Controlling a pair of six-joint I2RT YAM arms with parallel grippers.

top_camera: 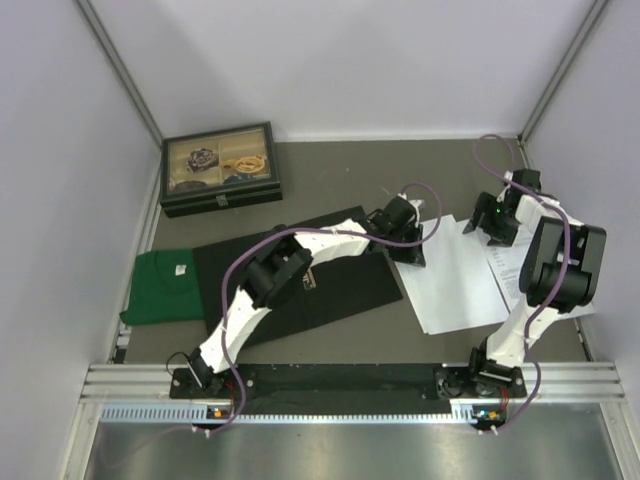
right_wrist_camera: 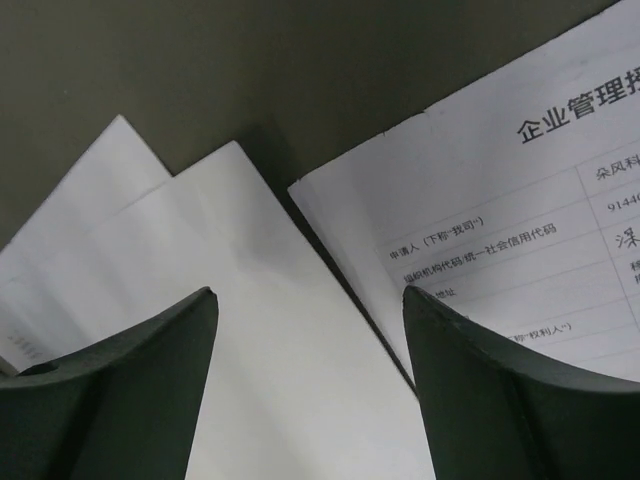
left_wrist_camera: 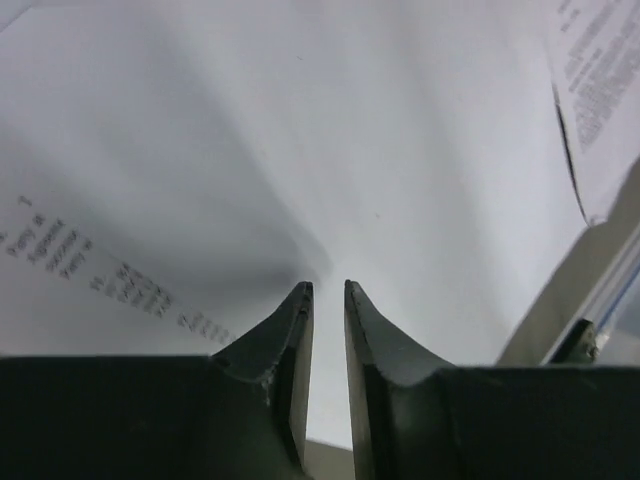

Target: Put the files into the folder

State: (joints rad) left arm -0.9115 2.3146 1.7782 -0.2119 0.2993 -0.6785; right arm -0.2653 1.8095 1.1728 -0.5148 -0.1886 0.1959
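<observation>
The folder (top_camera: 340, 285) lies open at mid-table, black inside up, with its metal clip (top_camera: 308, 283) near the middle. The files (top_camera: 455, 285), loose white sheets, lie to its right. A printed sheet (top_camera: 510, 265) lies further right and shows in the right wrist view (right_wrist_camera: 520, 200). My left gripper (top_camera: 408, 245) sits at the left edge of the sheets. Its jaws are nearly closed on a white sheet (left_wrist_camera: 330, 150) that bulges up at the fingertips (left_wrist_camera: 300, 300). My right gripper (top_camera: 497, 228) is open, hovering over a blank sheet (right_wrist_camera: 290, 370) and the printed one.
A black glass-lidded box (top_camera: 221, 168) stands at the back left. A green cloth (top_camera: 160, 287) lies left of the folder. Grey walls close in the table on three sides. The arm bases sit on the rail (top_camera: 350, 380) at the near edge.
</observation>
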